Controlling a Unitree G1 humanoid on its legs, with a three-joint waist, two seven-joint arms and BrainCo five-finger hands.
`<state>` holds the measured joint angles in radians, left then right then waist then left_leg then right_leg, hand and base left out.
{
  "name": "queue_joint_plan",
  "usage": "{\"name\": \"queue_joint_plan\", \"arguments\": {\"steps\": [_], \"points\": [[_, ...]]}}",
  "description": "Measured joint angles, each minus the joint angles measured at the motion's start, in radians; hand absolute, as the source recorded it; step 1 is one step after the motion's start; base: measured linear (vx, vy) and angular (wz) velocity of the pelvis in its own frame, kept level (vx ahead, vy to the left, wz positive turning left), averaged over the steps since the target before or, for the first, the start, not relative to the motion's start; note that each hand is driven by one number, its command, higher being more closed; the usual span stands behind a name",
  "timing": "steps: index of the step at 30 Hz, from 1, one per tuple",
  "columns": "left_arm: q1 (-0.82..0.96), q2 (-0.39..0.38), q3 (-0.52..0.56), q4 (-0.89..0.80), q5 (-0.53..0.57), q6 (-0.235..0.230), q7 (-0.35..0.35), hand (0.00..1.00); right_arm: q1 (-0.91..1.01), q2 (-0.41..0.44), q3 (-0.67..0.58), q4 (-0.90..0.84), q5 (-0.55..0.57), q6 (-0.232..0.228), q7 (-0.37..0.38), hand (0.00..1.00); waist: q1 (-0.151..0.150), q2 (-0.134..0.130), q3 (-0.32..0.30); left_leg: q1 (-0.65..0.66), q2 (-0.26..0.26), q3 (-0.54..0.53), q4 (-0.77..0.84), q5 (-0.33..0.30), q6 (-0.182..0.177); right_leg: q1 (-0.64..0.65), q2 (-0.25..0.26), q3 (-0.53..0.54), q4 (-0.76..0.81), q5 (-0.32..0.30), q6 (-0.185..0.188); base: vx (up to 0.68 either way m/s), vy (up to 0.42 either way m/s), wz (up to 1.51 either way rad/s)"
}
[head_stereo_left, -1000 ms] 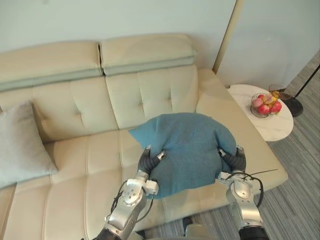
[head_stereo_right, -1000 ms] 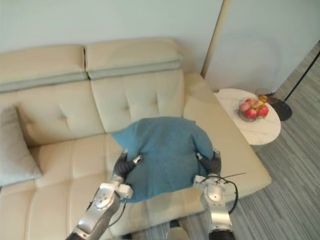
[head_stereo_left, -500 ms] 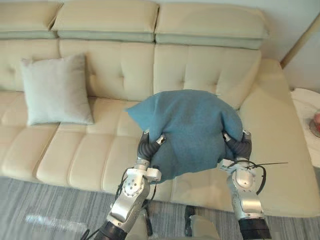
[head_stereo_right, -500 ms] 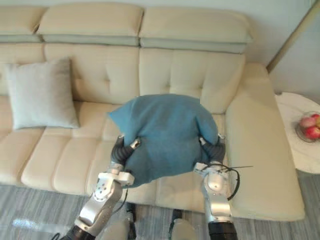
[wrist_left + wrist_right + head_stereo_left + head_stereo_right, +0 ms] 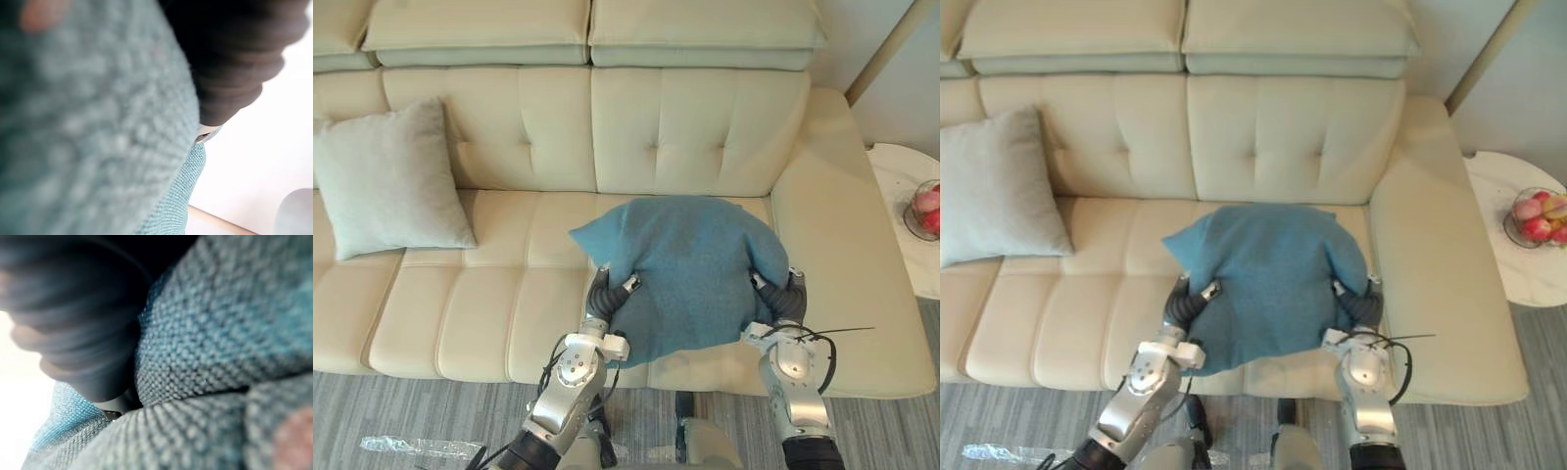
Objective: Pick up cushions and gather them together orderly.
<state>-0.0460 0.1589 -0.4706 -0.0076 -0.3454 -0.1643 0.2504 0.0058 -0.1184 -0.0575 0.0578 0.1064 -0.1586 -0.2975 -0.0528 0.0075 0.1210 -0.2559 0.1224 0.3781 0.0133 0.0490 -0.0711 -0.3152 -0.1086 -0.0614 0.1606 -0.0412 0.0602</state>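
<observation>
The 2 arms reach forward side by side, elbows low. The left hand (image 5: 601,298) and the right hand (image 5: 786,296) clamp opposite sides of the blue cushion (image 5: 690,269), each thumb on top and the fingers hidden beneath.

A cream tufted sofa (image 5: 656,127) is set on grey striped flooring (image 5: 431,431). A pale grey cushion (image 5: 386,181) is propped on its left seat against the backrest. A fruit bowl (image 5: 927,208) is carried by a round white surface (image 5: 891,171) beside the sofa.
</observation>
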Motion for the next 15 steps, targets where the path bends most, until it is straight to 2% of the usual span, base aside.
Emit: {"name": "queue_joint_plan", "arguments": {"steps": [6,9,12,14,15], "points": [[-0.058,-0.002,0.024,-0.016,0.026,0.000,0.024,1.00,-0.018,0.001,0.011,-0.087,-0.029,0.001,-0.029,1.00,0.012,0.001,0.038,-0.145,0.056,0.024,0.193,-0.078,0.003,-0.108,0.014,0.030,0.064,0.000,0.000,-0.04,-0.019,-0.17],[-0.144,-0.013,0.055,-0.063,0.058,-0.003,0.075,1.00,-0.075,0.000,0.021,-0.204,-0.055,0.001,-0.072,1.00,0.035,-0.002,0.064,-0.268,0.102,0.015,0.320,-0.120,0.006,-0.205,0.030,0.031,0.119,-0.001,-0.001,-0.11,-0.019,-0.13],[-0.227,-0.026,0.080,-0.088,0.080,-0.010,0.120,1.00,-0.169,-0.001,0.021,-0.235,-0.086,0.001,-0.116,1.00,0.043,-0.003,0.076,-0.327,0.111,0.002,0.359,-0.128,0.008,-0.255,0.031,0.026,0.152,-0.002,-0.004,-0.10,0.003,0.05],[-0.300,-0.026,0.092,-0.089,0.091,-0.025,0.160,1.00,-0.247,-0.002,0.021,-0.241,-0.142,0.001,-0.162,1.00,0.046,-0.003,0.077,-0.369,0.111,-0.010,0.377,-0.127,0.010,-0.292,0.027,0.019,0.171,-0.003,-0.004,-0.07,0.011,0.14],[-0.381,-0.028,0.107,-0.088,0.098,-0.027,0.202,1.00,-0.335,-0.002,0.021,-0.239,-0.187,0.001,-0.210,1.00,0.049,-0.002,0.082,-0.402,0.108,-0.019,0.385,-0.121,0.017,-0.325,0.022,0.014,0.187,-0.003,-0.004,-0.05,0.011,0.14]]}}
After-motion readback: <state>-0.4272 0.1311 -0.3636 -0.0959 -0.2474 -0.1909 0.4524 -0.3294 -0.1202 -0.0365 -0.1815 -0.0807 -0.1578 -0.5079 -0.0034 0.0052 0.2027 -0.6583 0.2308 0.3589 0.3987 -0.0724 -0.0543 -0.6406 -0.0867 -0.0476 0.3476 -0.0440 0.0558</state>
